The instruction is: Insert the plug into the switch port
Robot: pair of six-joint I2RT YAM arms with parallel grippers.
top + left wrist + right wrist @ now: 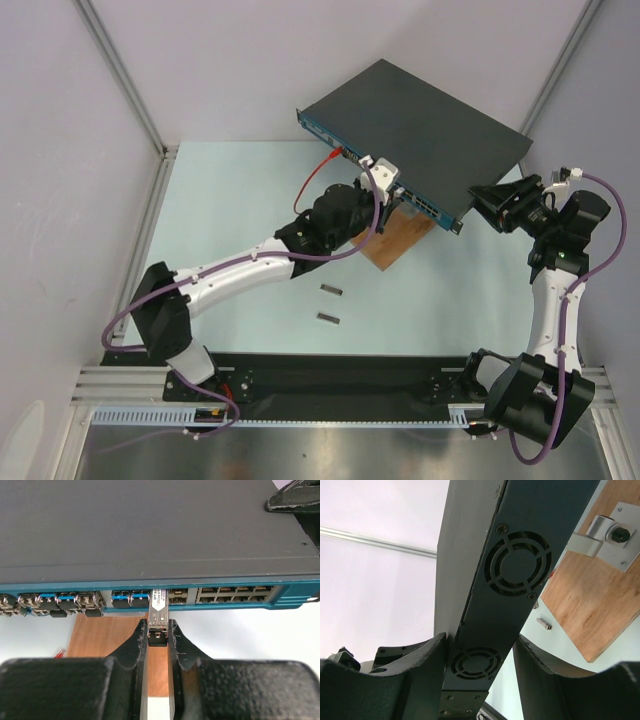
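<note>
The switch (pixel 420 120) is a flat dark-grey box with a blue front face (pixel 240 596) and a row of sockets. It is held tilted well above a wooden board (pixel 395 240). My left gripper (pixel 158 630) is shut on the rear of a small metal plug (pixel 158 611). The plug's front end sits in a socket near the middle of the front face. In the top view the left gripper (pixel 392 198) is at the switch's front. My right gripper (pixel 480 637) straddles the switch's vented side (pixel 515 595) at its right corner (pixel 497 205), fingertips against top and bottom.
Several other modules (pixel 60 602) fill sockets left of the plug. A red cable (pixel 320 170) runs from the switch's front left. Two small metal pieces (pixel 329 304) lie on the table in front of the board. Walls and frame posts enclose the table.
</note>
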